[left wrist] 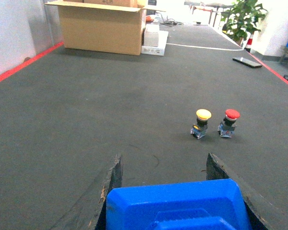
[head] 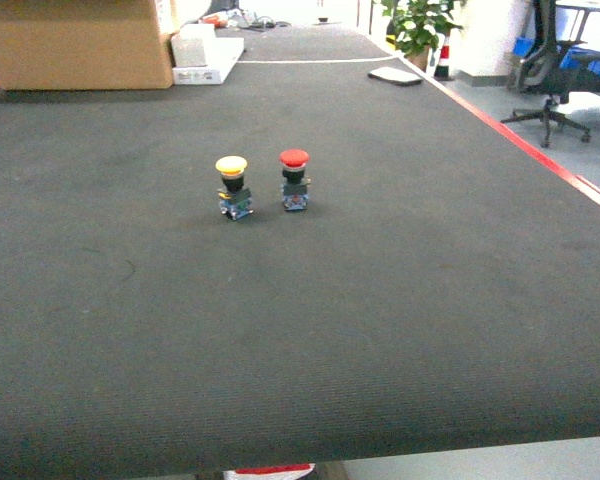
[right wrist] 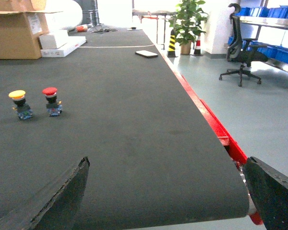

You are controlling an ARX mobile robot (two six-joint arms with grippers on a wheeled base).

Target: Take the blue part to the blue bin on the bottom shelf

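The left end effector (left wrist: 165,191) pinches the blue part (left wrist: 175,206) well above counter (head: 380,330) height; the right end effector (right wrist: 165,191) is spread (holding nothing). Two buttons, yellow (head: 233,187) and red (head: 294,180), stand side by side.

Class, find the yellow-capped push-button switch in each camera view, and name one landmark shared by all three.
Head: yellow-capped push-button switch, left of centre on the dark mat.
Left wrist: right of centre.
Right wrist: far left.
Shared landmark: the red-capped push-button switch to its right.
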